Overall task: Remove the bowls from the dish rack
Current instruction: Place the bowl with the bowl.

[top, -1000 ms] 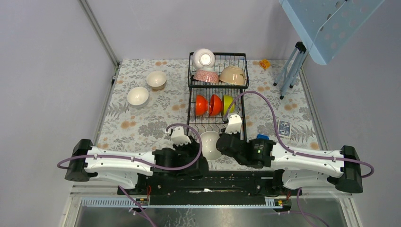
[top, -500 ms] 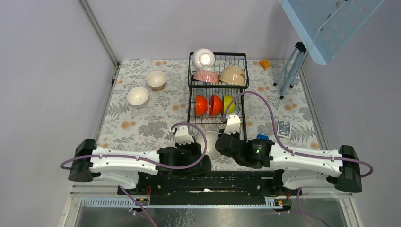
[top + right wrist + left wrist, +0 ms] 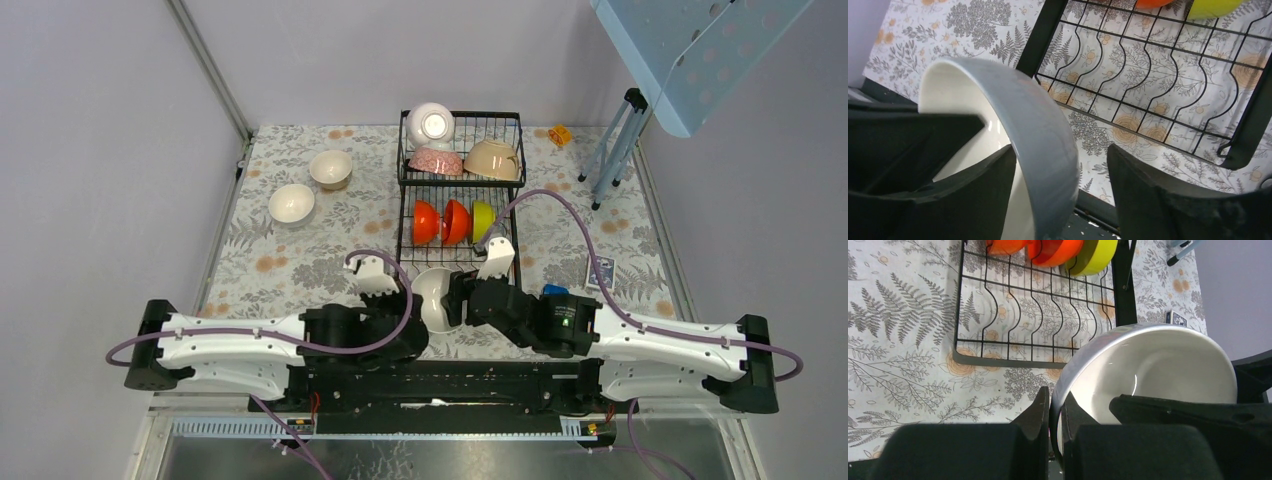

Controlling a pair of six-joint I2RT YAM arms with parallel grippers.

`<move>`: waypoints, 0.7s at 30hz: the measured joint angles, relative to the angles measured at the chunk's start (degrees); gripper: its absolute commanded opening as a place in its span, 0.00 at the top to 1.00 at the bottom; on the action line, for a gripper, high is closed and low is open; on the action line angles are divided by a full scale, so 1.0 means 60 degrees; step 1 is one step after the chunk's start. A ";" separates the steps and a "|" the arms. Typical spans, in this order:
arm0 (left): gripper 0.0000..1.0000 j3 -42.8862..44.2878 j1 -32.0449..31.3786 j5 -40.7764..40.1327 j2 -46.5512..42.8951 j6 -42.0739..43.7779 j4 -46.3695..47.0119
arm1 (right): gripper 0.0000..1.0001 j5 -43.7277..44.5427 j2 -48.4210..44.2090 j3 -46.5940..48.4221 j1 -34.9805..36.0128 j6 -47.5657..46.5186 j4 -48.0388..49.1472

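A white bowl [image 3: 436, 298] hangs tilted just in front of the dish rack [image 3: 509, 200], between my two grippers. My left gripper [image 3: 408, 300] is shut on its rim; in the left wrist view the rim [image 3: 1064, 390] is pinched between the fingers [image 3: 1039, 405]. My right gripper [image 3: 458, 300] is open, its jaws standing apart on either side of the bowl's wall [image 3: 1040, 135] without pressing it. The rack's upper basket holds a white [image 3: 430, 123], a pink-patterned [image 3: 436, 160] and a beige bowl [image 3: 492, 160]. Two orange-red bowls [image 3: 427, 221] and a yellow-green one [image 3: 483, 220] stand in the lower tray.
Two cream bowls [image 3: 330, 168] [image 3: 291, 203] sit on the floral cloth at the far left. A blue block [image 3: 555, 292] and a card [image 3: 600, 270] lie right of the rack. A blue perforated stand [image 3: 620, 140] rises at the back right.
My left gripper has shut on the white bowl's rim, and my right gripper has opened off it. Both arms and the bowl have risen slightly.
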 measured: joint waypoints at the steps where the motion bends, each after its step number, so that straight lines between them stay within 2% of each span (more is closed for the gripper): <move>1: 1.00 -0.0007 0.0047 -0.0004 -0.0084 0.0073 0.0015 | 0.14 -0.0062 -0.0015 0.0000 0.0000 -0.0058 -0.0004; 4: 1.00 -0.0015 0.0266 0.0011 -0.0251 0.0317 0.0015 | 0.01 -0.0131 -0.0102 0.0000 0.0000 -0.0120 -0.0026; 12: 1.00 -0.0015 0.1504 0.0197 -0.0787 0.1177 -0.0033 | 0.00 -0.0758 -0.1075 0.0484 0.0000 -0.0608 -0.0525; 17: 1.00 -0.0011 0.2991 0.0339 -0.1311 0.2073 -0.0022 | 0.00 -0.1661 -0.2466 0.0703 0.0004 -0.1665 -0.0470; 21: 1.00 0.0186 0.4652 0.0634 -0.1552 0.3024 0.0011 | 0.00 -0.2339 -0.3807 0.0295 0.0000 -0.2426 0.0044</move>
